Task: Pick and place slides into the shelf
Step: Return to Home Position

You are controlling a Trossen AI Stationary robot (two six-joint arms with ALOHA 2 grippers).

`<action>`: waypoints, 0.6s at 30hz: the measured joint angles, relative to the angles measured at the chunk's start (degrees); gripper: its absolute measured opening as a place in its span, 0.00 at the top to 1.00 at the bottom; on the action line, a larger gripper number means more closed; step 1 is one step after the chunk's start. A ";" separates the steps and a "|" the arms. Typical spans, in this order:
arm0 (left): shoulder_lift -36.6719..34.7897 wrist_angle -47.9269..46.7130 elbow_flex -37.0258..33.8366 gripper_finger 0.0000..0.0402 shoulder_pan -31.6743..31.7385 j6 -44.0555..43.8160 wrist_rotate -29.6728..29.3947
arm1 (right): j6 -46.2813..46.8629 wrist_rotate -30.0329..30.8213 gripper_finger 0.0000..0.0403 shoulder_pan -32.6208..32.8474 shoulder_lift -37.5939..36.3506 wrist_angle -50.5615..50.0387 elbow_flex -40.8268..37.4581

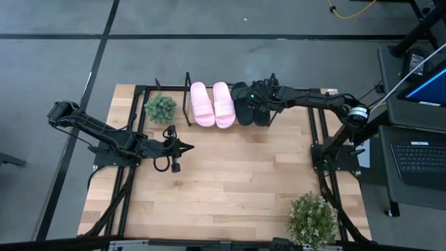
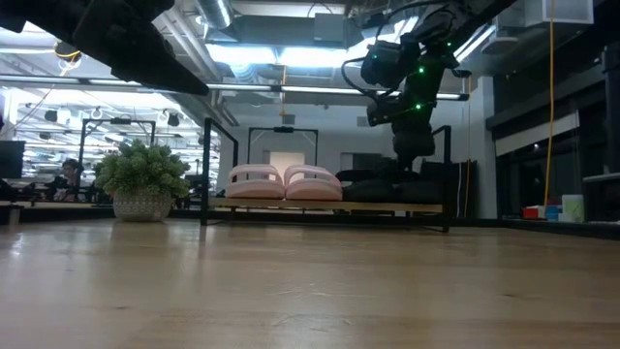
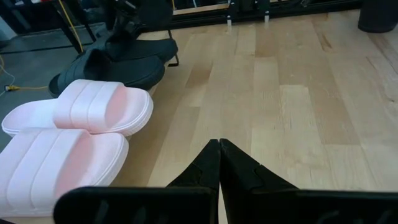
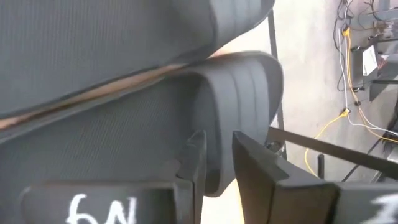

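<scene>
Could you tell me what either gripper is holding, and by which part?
Nothing appears held: left gripper shut and empty; right gripper hovers over a black slide, jaws open.

The middle of the table is lying open for passage, while pink slides and black slides are filling the shelf, the right gripper is hanging over the black pair, and a small plant beside the shelf and a large plant at the near right corner are narrowing the edges.
</scene>
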 joint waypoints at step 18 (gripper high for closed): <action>-0.44 4.51 0.00 1.00 0.13 4.82 -0.94 | 2.86 -2.19 0.99 3.97 -0.15 -2.93 12.43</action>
